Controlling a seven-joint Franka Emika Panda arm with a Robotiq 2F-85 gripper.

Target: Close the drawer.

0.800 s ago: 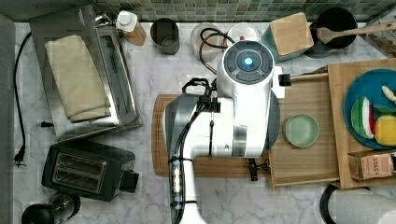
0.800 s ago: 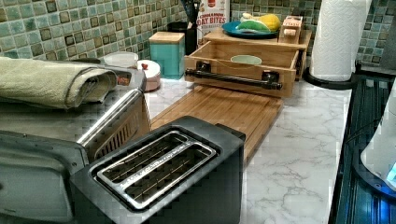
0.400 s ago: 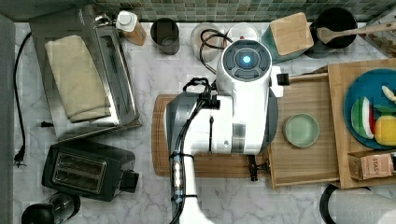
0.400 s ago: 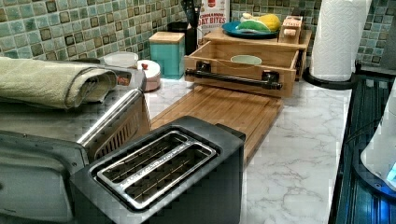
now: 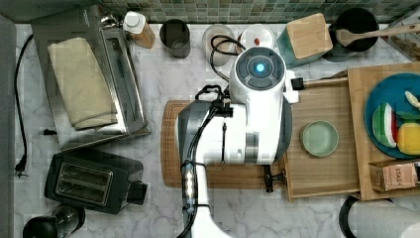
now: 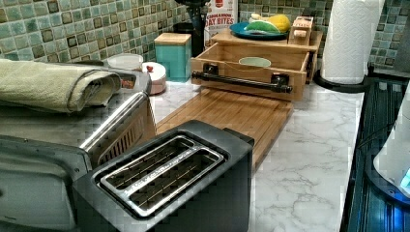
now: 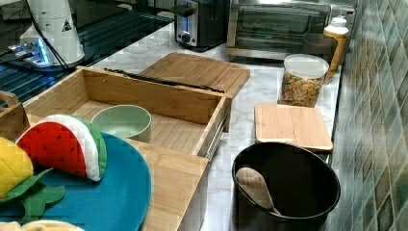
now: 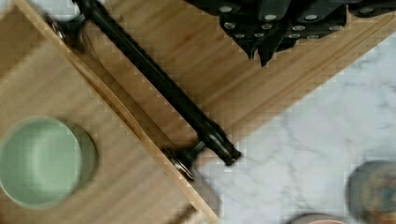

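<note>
Nothing much is moving since the earlier pictures: the white robot arm is still hanging over the same spot, and the drawer is still pulled out as far as before.

The drawer is sticking out of the wooden shelf box, so it is open. Its front is facing the cutting board and sitting right at the board's far edge. A black bar handle is running along the drawer's front. A little green bowl is sitting inside the drawer, away from the handle.

The gripper is hovering above the cutting board, near the handle but not touching it. Its dark fingers are close together, holding nothing.

A blue plate with toy fruit is resting on top of the shelf box, above the drawer.
</note>
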